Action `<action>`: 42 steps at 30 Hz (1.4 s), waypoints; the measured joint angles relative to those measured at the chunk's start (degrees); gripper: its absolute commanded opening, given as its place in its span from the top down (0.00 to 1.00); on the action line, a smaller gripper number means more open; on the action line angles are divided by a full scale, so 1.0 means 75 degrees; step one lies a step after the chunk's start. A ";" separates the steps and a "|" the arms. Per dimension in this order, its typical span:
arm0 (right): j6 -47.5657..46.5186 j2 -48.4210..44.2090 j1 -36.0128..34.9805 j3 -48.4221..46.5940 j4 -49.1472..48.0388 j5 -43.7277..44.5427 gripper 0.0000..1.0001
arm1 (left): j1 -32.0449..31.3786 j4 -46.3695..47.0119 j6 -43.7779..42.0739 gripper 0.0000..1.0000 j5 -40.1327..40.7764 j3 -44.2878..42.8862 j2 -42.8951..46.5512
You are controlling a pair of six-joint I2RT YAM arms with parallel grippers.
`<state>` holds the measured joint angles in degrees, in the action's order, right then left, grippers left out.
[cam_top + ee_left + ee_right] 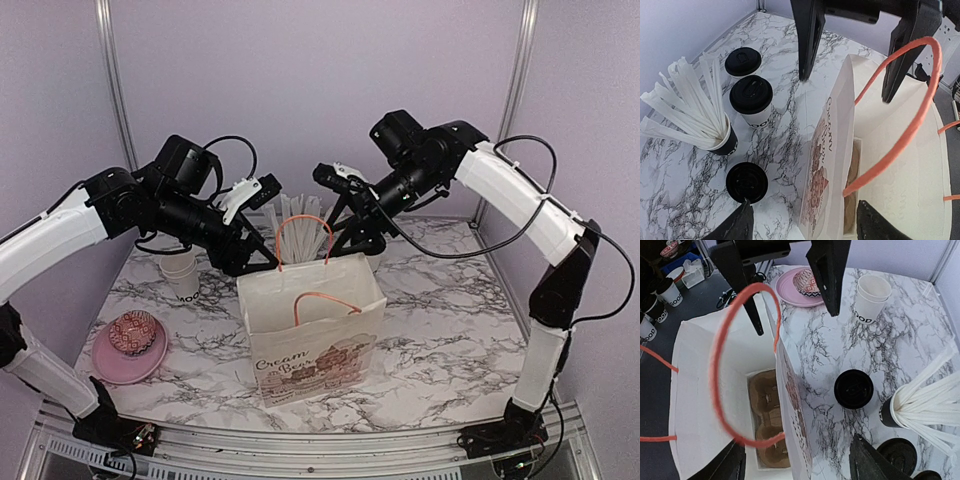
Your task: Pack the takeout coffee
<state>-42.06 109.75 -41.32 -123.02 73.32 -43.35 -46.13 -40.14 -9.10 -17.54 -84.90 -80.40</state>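
Left gripper (262, 256) and right gripper (352, 243) hang over the rear rim of the paper bag (310, 330). Both have jaws spread wide, gripping nothing. Two lidded coffee cups (751, 97) and a loose lid sit on the marble table (450, 330) behind the bag, around the straw cup (725, 142). A cardboard cup carrier (767, 415) lies in the bag's bottom.

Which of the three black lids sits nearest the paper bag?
The loose lid, on one side of the straw cup; the two lidded cups stand paired beyond it, farther from the bag.
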 measured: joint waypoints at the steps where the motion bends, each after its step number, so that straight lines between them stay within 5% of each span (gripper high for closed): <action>1: -0.0020 -0.0160 0.0114 0.0023 0.0023 -0.0026 0.31 | -0.0009 0.0000 -0.0017 0.30 -0.0050 -0.0044 -0.0073; 12: 0.0423 -0.1521 0.1635 0.1230 -0.0749 0.1137 0.31 | -0.0087 -0.0035 -0.0198 0.46 -0.0460 -0.0417 -0.0664; 23: 0.1262 0.0219 0.1883 0.1390 -0.1740 0.4051 0.17 | -0.0093 -0.0425 -0.0356 0.78 -0.0519 -0.0498 -0.0903; 27: 0.1346 0.0866 0.2028 0.0915 -0.1737 0.4162 0.12 | -0.0096 -0.0583 -0.0338 0.88 -0.0554 -0.0586 -0.0988; 42: 0.1609 0.2017 0.2212 -0.0023 -0.1731 0.3815 0.07 | -0.0152 -0.0752 -0.0300 0.95 -0.0606 -0.0804 -0.1107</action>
<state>-30.00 124.88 -24.73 -123.20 60.34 -14.74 -47.27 -45.78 -11.35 -22.09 -90.94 -88.71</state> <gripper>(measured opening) 0.928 0.055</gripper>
